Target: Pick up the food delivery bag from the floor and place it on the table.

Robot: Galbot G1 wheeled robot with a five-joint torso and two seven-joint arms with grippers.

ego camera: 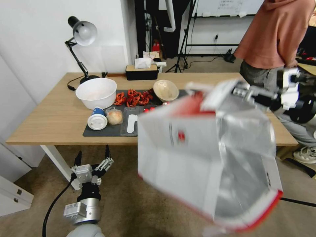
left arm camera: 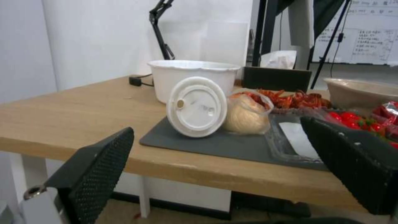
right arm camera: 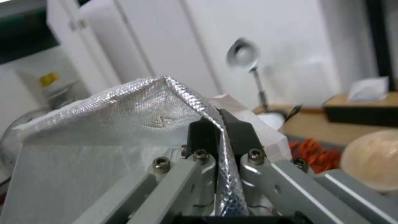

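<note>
Food delivery bag [ego camera: 197, 161] hangs — right tool [right arm camera: 219, 132] pinching its rim.

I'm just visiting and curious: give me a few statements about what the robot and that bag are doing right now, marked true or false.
1. The right gripper pinches the food delivery bag by its foil rim. True.
2. The bag rests on the floor. False: it hangs in the air, tilted.
3. The left gripper holds a bag handle. False: it is open and empty, low before the table.
4. A white bowl stands on the table. True.
</note>
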